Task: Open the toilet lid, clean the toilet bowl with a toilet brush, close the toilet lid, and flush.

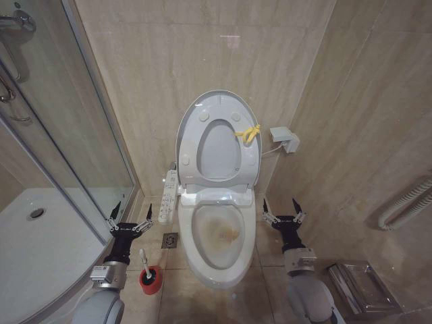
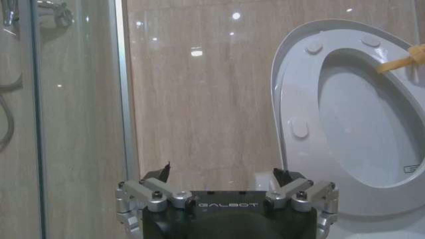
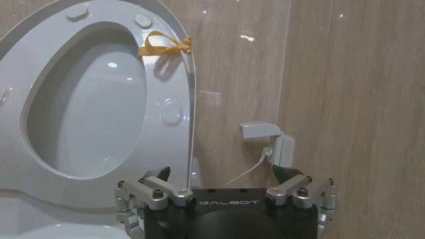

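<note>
Since the toilet lid (image 1: 217, 108) already stands upright against the wall with the seat ring (image 1: 219, 152) raised in front of it, we reckon the brush pickup is the step in hand. Our left gripper (image 1: 130, 214) hovers with fingers spread wide, pointing forward at the wall, well away from the toilet brush (image 1: 144, 262), which sits in its red holder cup (image 1: 151, 281) on the floor left of the toilet bowl (image 1: 217, 236). Our right gripper (image 1: 283, 208) is equally wide open, hanging empty beside the bowl's right side.

To do it well, we'd come down on the thin white handle squarely and pinch near the top, so the stick doesn't twist and the cup doesn't tip or get dragged along.

Looks-wise, the bowl is glossy white ceramic with a brownish-yellow stain across its inner surface. The lid has a small yellow tie (image 3: 162, 46) at its edge. The bristle head is probably sunk in the cup; we can't really make it out.
</note>
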Tool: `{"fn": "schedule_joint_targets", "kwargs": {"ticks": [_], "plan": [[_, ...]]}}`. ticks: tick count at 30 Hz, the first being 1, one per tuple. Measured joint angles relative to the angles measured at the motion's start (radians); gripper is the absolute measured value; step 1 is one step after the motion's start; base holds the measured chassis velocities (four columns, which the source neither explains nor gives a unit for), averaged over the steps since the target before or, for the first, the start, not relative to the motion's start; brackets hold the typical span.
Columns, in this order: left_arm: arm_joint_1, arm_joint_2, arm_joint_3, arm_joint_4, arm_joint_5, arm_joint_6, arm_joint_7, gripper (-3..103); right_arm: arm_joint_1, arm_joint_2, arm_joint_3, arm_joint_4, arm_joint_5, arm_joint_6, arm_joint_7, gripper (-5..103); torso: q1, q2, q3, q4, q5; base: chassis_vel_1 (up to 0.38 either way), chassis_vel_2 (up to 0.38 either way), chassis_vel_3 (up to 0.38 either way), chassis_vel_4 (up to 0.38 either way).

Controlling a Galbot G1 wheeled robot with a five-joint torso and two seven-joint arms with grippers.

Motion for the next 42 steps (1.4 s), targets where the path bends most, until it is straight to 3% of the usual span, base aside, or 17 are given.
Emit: {"fn": "schedule_joint_targets", "kwargs": {"ticks": [42], "plan": [[0.0, 0.0, 0.0, 0.0, 0.0, 0.0, 0.0, 100, 0.0, 0.0, 0.0, 0.0, 0.0, 0.0, 0.0, 100, 0.0, 0.0, 0.0, 0.0, 0.0, 0.0, 0.0, 0.0, 0.0]]}}
